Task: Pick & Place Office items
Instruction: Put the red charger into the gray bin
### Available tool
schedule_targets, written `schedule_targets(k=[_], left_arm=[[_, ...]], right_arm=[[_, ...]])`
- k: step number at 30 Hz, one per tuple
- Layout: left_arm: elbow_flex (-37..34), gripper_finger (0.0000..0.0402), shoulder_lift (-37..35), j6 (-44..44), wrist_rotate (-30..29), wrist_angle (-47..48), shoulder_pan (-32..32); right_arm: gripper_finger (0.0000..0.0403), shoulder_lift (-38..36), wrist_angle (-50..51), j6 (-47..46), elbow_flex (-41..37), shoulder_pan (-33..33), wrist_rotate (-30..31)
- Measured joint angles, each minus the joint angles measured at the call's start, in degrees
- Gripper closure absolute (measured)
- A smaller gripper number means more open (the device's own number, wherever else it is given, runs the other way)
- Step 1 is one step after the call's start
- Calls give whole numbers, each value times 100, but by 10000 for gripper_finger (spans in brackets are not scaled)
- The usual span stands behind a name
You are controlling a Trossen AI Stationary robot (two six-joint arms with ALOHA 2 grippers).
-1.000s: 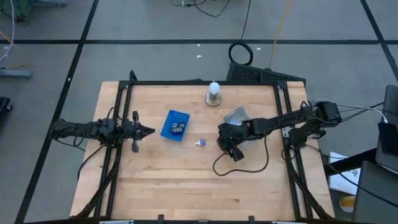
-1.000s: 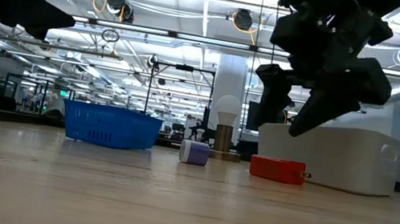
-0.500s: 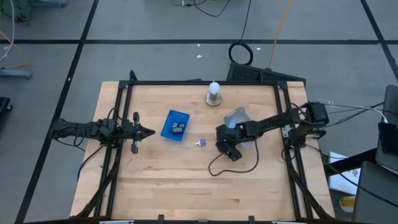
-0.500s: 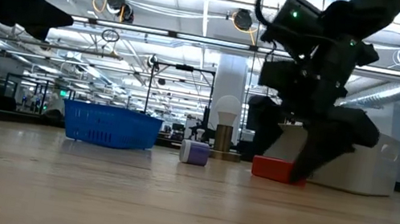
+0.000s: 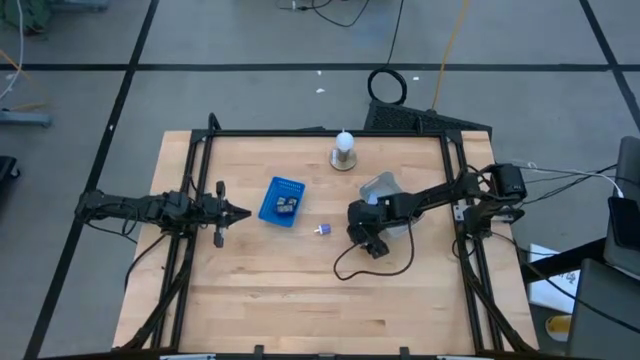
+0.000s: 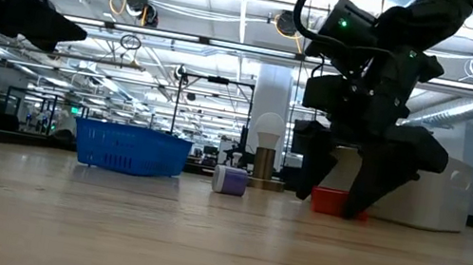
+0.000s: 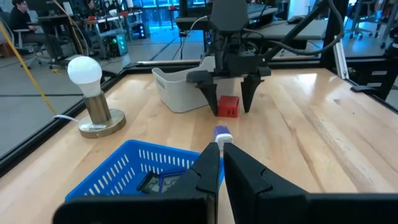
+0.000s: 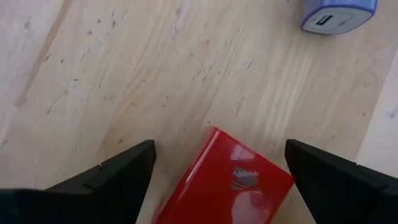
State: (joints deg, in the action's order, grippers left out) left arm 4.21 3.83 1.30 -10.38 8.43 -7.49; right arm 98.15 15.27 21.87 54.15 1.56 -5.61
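Note:
A red block lies flat on the table just in front of the grey-white bin. My right gripper is open and down at the table, one finger on either side of the red block, with gaps showing in the right wrist view. A purple-white bit lies on the wood between the block and the blue mesh basket, which holds some dark pieces. My left gripper is shut and hovers at the basket's left side, touching nothing.
A white light bulb on a round base stands near the table's far edge. A black cable loops on the table near the right gripper. Black frame rails run along the left and right sides. Bare wood fills the near half.
My right gripper has come down from above the table and shifted slightly left, and its fingers now stand at table level on either side of the red block. The block, the purple-white bit and the basket have stayed put.

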Motion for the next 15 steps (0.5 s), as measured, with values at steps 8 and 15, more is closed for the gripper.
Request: schedule_targets(k=[8,15], left_arm=[[0,376,104,-35,-5,-2,0],[0,376,105,-53,-8,-2,0]], right_arm=[[82,2,45,-764,-4,18,205],[113,2,129,-956,-4,29,157]])
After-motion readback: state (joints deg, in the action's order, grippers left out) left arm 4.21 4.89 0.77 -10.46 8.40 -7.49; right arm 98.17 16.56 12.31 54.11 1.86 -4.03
